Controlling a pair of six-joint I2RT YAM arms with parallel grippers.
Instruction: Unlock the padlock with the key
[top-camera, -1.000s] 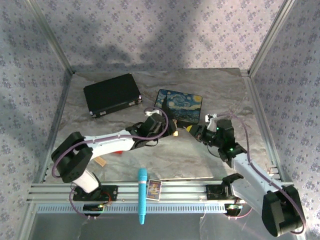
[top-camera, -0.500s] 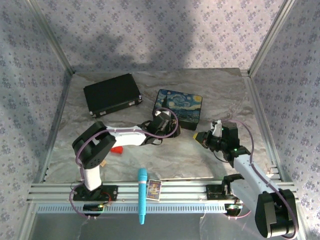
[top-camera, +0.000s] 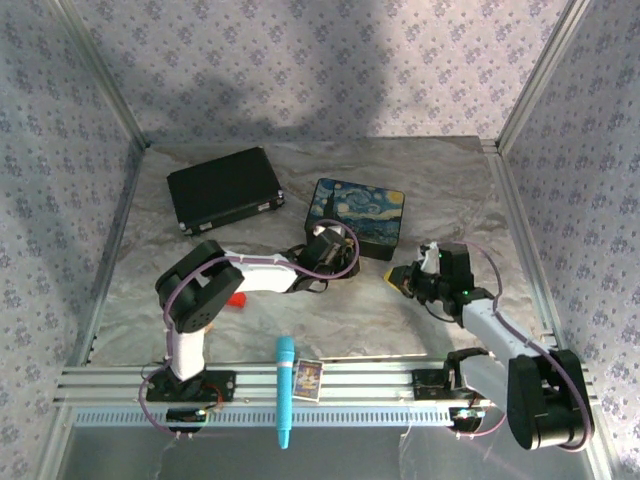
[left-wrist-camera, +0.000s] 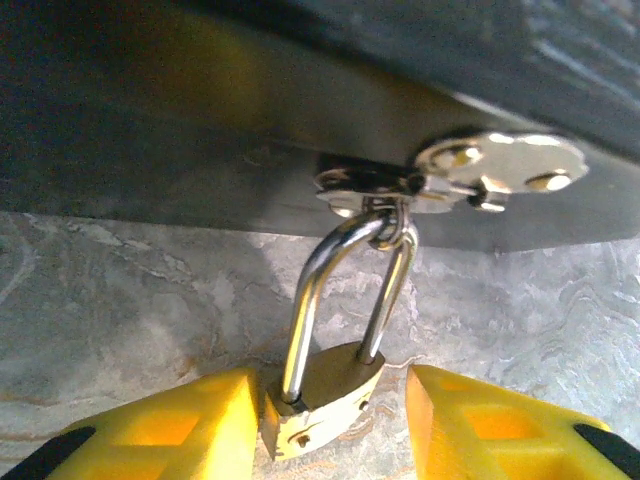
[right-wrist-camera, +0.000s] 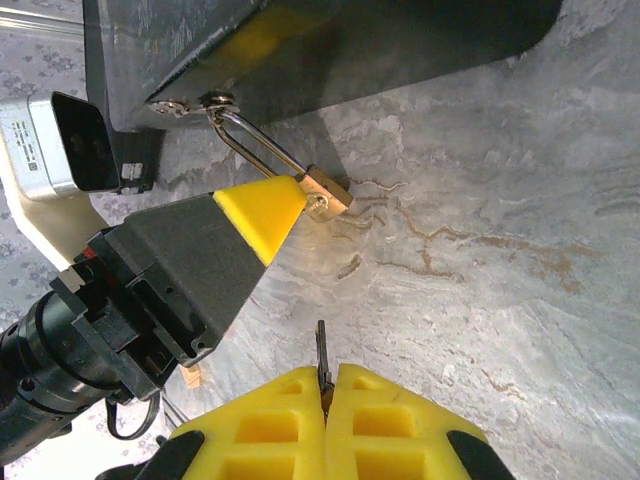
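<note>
Closing on the padlock (left-wrist-camera: 312, 408), the left gripper (left-wrist-camera: 332, 398) has narrowed. The lock sits between its fingers, hung from the box hasp (left-wrist-camera: 445, 180) beyond them. One pad touches, other just clear, not clamped. Right gripper (right-wrist-camera: 325, 385) stays clenched on the key (right-wrist-camera: 322, 352); insertion waits.

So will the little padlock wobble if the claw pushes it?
The padlock probably swings rather than slides away: its shackle is only looped through the hasp. It looks like solid brass, so it is likely stiff and heavy for its size.

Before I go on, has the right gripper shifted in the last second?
Yes. The right gripper has drawn back from the painted box, toward the near rail.
</note>
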